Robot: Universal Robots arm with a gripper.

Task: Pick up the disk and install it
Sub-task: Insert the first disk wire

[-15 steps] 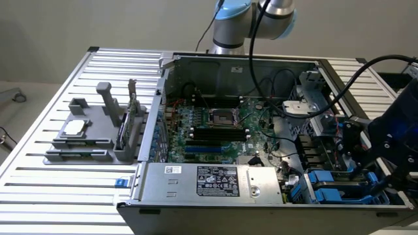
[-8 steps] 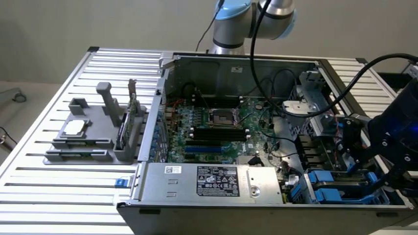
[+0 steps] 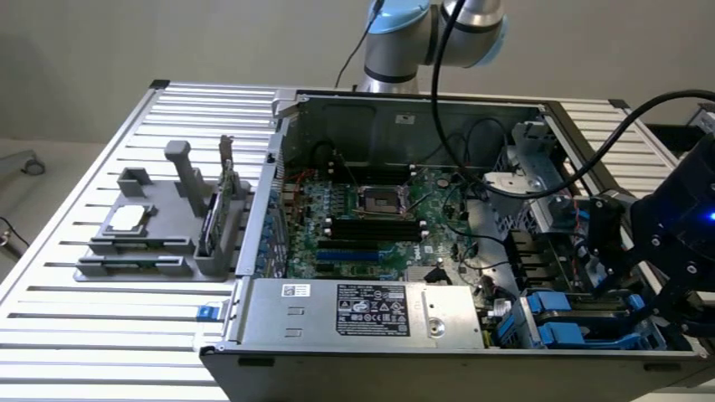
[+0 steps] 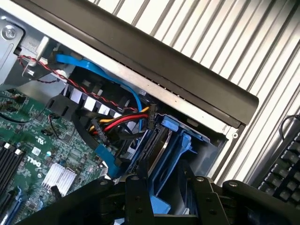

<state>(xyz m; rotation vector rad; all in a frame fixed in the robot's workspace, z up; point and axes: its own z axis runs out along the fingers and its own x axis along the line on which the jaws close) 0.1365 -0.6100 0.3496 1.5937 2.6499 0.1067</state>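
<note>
Blue plastic frames the disk (image 4: 174, 143), which stands on edge in the drive bay at a corner of the open computer case (image 3: 447, 373), just inside the case's black end panel (image 4: 154, 56).

Wrist view: gripper (image 4: 167, 190) right at the disk, its black body close against the blue carrier. Whether it clamps the carrier or stands free of it cannot be told.

Exterior view: gripper (image 3: 666, 289) low at the case corner on the exterior view's right, by the blue drive bay (image 3: 558, 316).

Beside the disk: a bundle of red, yellow and black wires (image 4: 119, 123) running to a connector, and a flat blue cable (image 4: 115, 82) looping along the case wall. Green motherboard (image 3: 369, 213) lies on the case floor, with a finned silver heat sink (image 4: 58, 174) on it. Silver power supply (image 3: 357, 311) with a dark printed label sits along the case's near edge.

Ribbed metal worktop (image 3: 67, 322) carries the case. On the exterior view's left it also carries a grey fixture (image 3: 151, 251) with a small square silver chip (image 3: 126, 219) on top. Black keyboard (image 4: 287, 171) lies outside the case.
</note>
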